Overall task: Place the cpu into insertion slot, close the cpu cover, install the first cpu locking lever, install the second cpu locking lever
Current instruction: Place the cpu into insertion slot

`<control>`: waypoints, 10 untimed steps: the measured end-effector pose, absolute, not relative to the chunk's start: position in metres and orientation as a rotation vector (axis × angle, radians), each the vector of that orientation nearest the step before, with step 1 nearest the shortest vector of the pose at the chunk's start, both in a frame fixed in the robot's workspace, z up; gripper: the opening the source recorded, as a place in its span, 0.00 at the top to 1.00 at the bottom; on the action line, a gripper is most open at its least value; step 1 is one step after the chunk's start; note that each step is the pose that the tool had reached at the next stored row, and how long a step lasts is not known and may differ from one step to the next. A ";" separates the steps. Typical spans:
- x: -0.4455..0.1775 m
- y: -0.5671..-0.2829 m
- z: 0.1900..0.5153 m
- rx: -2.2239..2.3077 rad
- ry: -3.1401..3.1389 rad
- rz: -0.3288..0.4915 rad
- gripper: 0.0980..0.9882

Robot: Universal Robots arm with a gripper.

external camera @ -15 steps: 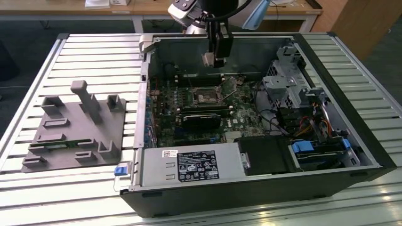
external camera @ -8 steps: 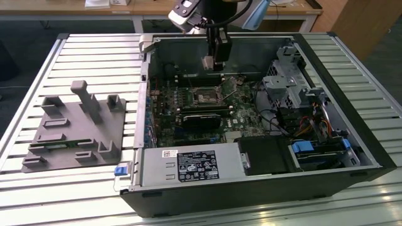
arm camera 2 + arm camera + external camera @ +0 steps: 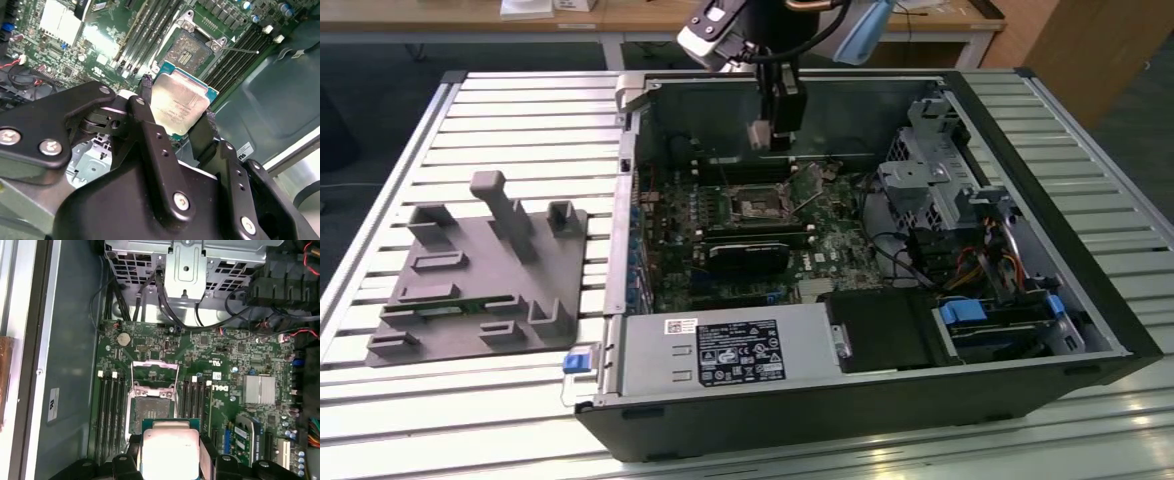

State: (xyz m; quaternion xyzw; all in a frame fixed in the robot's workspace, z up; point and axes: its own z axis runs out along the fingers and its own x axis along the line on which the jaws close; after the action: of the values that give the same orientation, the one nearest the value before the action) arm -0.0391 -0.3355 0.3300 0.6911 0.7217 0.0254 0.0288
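My claw (image 3: 176, 106) was clenched on the cpu (image 3: 182, 100) by two opp. edges, kept flat above the mobo (image 3: 235, 347). It hung near the insertion slot (image 3: 152, 407), w/ the cpu cover (image 3: 154, 371) flipped open so the socket was clear.

lab: slatted workbench (image 3: 520, 110), opened pc case (image 3: 854, 420)

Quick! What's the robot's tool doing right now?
The tool is shut on the cpu, which is not yet in the insertion slot.
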 end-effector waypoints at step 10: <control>-0.039 -0.332 0.316 2.156 2.206 0.075 0.50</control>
State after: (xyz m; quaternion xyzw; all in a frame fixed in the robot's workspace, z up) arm -0.0391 -0.3319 0.3160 0.6986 0.7146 0.0242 0.0280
